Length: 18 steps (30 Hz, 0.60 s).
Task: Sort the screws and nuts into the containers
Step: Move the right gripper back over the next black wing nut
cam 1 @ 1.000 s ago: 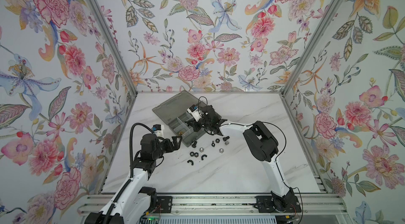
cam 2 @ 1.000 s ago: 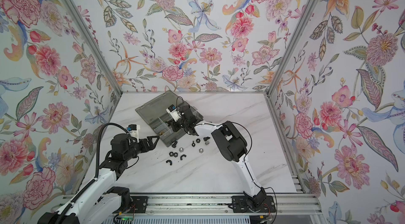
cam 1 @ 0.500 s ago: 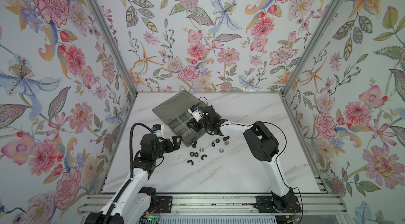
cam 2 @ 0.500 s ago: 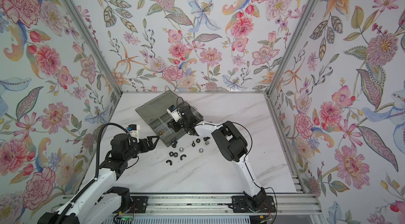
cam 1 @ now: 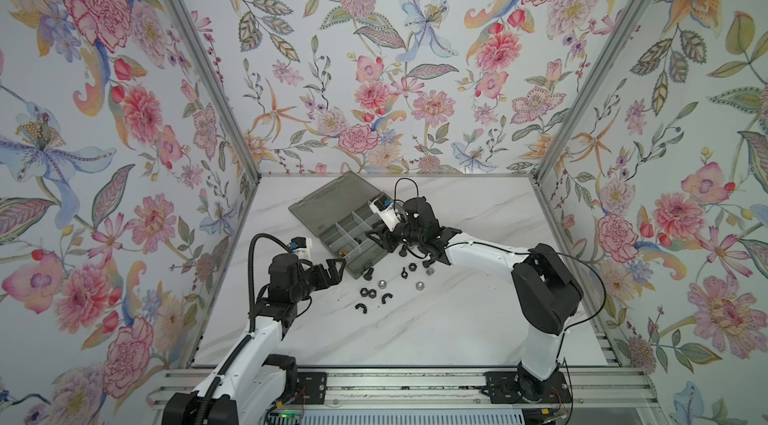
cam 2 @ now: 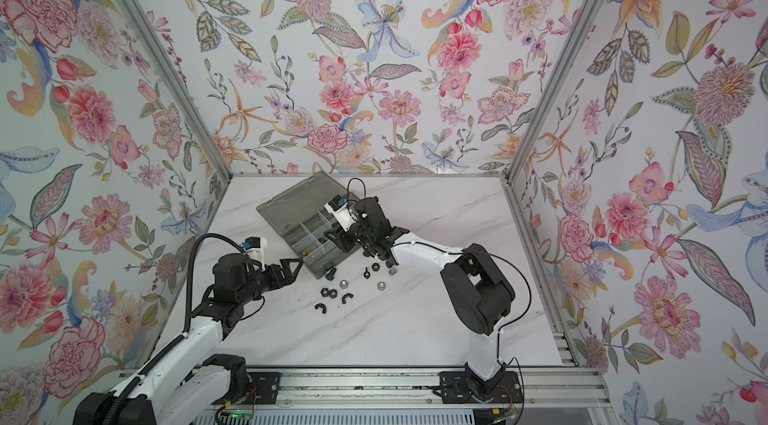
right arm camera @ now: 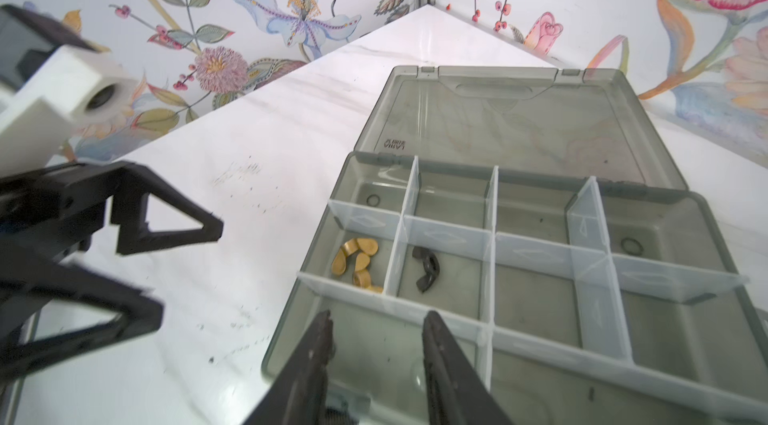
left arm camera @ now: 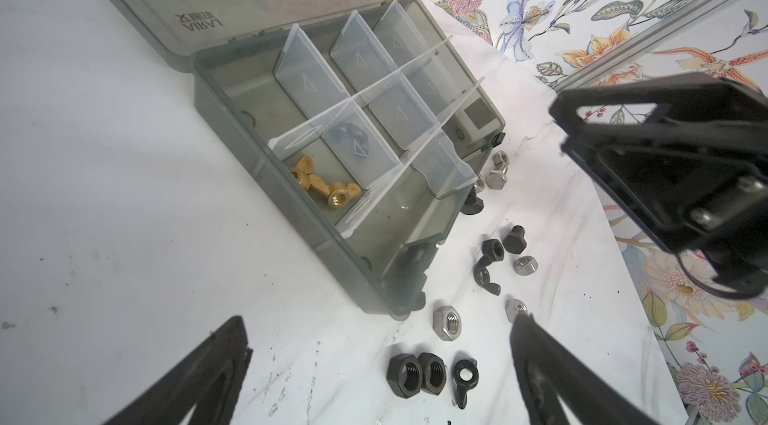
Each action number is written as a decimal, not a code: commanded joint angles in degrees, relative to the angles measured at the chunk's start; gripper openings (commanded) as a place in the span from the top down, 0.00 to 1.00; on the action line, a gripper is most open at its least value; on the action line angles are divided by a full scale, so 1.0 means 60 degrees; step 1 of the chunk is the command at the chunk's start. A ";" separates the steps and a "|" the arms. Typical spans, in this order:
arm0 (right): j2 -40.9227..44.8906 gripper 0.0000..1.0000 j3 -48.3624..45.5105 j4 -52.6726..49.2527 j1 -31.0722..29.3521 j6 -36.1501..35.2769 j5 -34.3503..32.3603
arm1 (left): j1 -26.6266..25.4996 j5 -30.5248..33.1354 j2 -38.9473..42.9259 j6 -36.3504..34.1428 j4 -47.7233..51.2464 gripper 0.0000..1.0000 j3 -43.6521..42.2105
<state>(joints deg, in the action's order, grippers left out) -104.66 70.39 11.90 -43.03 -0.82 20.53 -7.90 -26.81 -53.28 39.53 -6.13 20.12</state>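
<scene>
The containers are compartments of a smoky-grey organizer box (cam 1: 353, 250) (right arm camera: 673, 321) with its lid (cam 1: 332, 202) lying open. Brass wing nuts (right arm camera: 359, 263) (left arm camera: 322, 188) sit in one compartment. A black wing nut (right arm camera: 427, 269) lies in the compartment beside them. My right gripper (cam 1: 376, 234) (right arm camera: 378, 315) hovers over the box, open, with nothing between its fingers. My left gripper (cam 1: 334, 267) (left arm camera: 378, 321) is wide open and empty by the box's near corner. Loose nuts (cam 1: 365, 292) (left arm camera: 415, 373) and black screws (cam 1: 368, 273) (left arm camera: 515, 238) lie on the table in front of the box.
Among the loose pieces are silver hex nuts (left arm camera: 446, 323), black wing nuts (left arm camera: 486, 273) and a black hex bolt (left arm camera: 496, 180) against the box wall. The white marble table (cam 1: 415, 331) is enclosed by floral walls on three sides.
The right gripper's jaws have parted over the box. The right arm has also risen and moved sideways; the left arm stays where it was.
</scene>
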 commanded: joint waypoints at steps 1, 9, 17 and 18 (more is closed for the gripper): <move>0.0668 0.59 -0.1065 -0.0813 0.0008 -0.0272 0.0244 | -0.0082 -0.0113 -0.0108 0.0117 -0.0332 0.00 -0.0088; 0.1872 0.57 -0.3364 -0.0866 -0.0391 -0.0205 -0.0082 | -0.0242 -0.0192 -0.0527 0.0245 -0.0762 0.01 -0.0043; 0.1647 0.57 -0.4288 -0.0227 -0.0949 -0.0256 -0.0300 | -0.0423 -0.0249 -0.0845 0.0344 -0.1043 0.01 0.0001; 0.1570 0.57 -0.4304 -0.0213 -0.1021 -0.0327 -0.0334 | -0.0434 -0.0242 -0.0813 0.0341 -0.1024 0.01 0.0001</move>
<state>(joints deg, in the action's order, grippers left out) -94.50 45.12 8.67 -48.34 -1.74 19.81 -9.91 -26.94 -58.11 41.04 -10.81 20.10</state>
